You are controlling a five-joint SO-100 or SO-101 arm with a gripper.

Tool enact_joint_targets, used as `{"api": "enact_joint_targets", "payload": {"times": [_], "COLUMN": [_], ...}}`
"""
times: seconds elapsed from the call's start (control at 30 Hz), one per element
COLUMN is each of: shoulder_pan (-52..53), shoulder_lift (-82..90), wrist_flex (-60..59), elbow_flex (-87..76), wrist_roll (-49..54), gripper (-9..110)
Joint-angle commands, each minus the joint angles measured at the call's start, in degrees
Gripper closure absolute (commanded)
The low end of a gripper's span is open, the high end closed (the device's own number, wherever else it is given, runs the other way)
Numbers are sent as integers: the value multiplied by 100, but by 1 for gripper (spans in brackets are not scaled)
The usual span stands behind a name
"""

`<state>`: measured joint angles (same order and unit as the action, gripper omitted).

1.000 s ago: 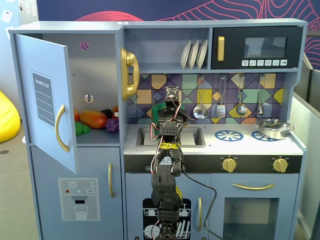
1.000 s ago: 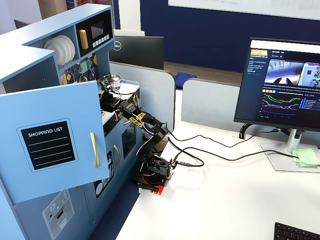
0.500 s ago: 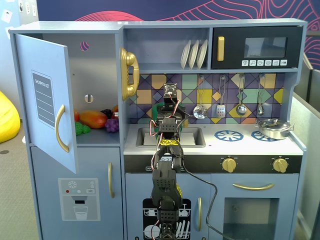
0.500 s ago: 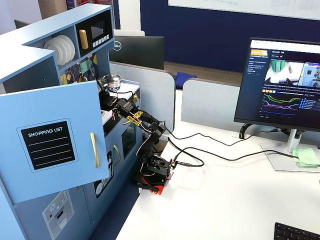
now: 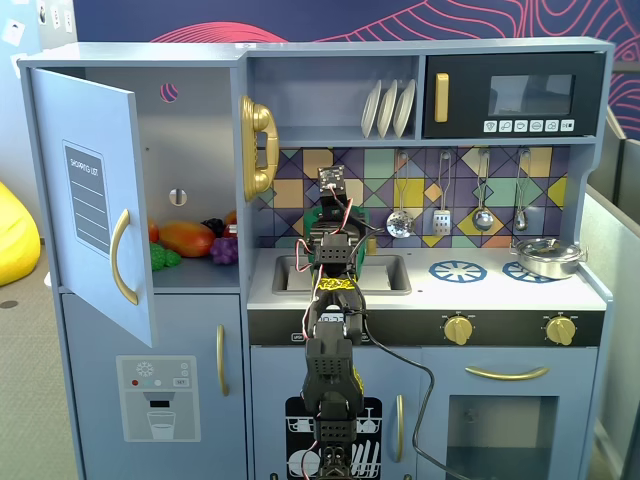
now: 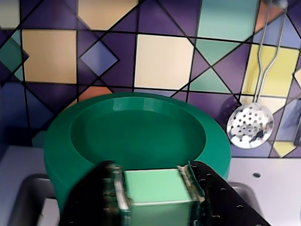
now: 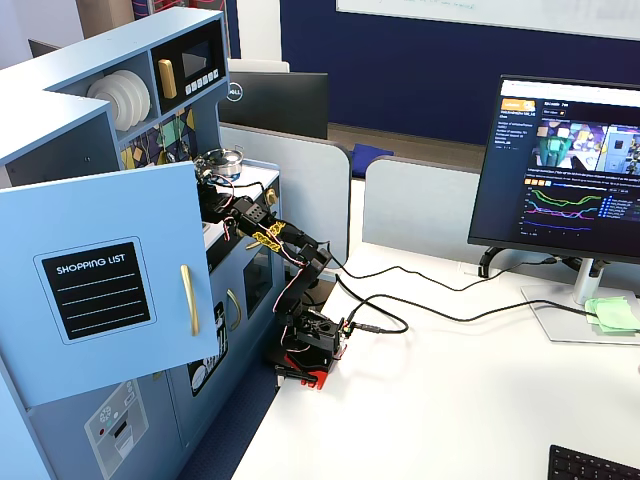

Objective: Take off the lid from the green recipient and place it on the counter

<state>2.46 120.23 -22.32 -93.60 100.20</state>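
In the wrist view the round green lid, with a raised rim and sunken middle, sits on the green recipient, of which only the upper left wall shows. They stand in the sink of the pale counter, in front of the tiled wall. My gripper comes in from the bottom edge. Its jaws press on both sides of a pale green block at the lid's front rim. In a fixed view the arm hides most of the green recipient; the gripper is over it, above the sink.
The recessed sink holds the recipient. A silver pan stands on the right burner ring. Ladles and a skimmer hang on the tiled wall. The fridge door stands open at the left.
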Motion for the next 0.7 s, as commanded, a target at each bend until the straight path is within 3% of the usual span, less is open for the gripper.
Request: {"api": "enact_joint_targets", "payload": {"times": [0.0,0.4,0.67], "shoulder_pan": [-97,105,1450], "shoulder_lift": [26,-132,149], "wrist_flex": [-26,-255,-448], "elbow_flex": [475,1573,1731], "wrist_roll": [105,299,-79], "gripper": [101,101,101]}}
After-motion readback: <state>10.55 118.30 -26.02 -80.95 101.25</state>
